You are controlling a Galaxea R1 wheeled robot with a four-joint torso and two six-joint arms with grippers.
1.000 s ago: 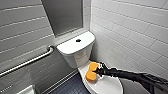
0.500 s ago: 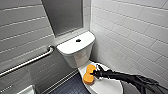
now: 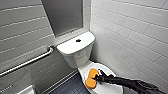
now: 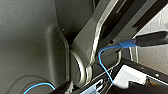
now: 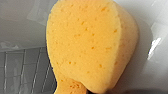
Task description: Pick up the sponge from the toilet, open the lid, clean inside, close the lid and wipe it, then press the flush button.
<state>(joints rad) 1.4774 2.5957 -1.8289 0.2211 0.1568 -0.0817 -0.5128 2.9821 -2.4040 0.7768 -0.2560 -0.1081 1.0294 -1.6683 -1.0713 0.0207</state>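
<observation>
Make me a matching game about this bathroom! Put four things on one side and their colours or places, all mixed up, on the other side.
Things:
1. sponge
2. flush button
3. grab bar
4. floor

Colours or places:
A. dark blue tiles
B. orange
C. silvery, fixed to the wall
D. small and dark, on the tank top

Right pairs: 1-B, 2-D, 3-C, 4-A

Orange waisted sponge [image 3: 91,78] is held by my right gripper against the closed white lid [image 3: 106,68].
</observation>
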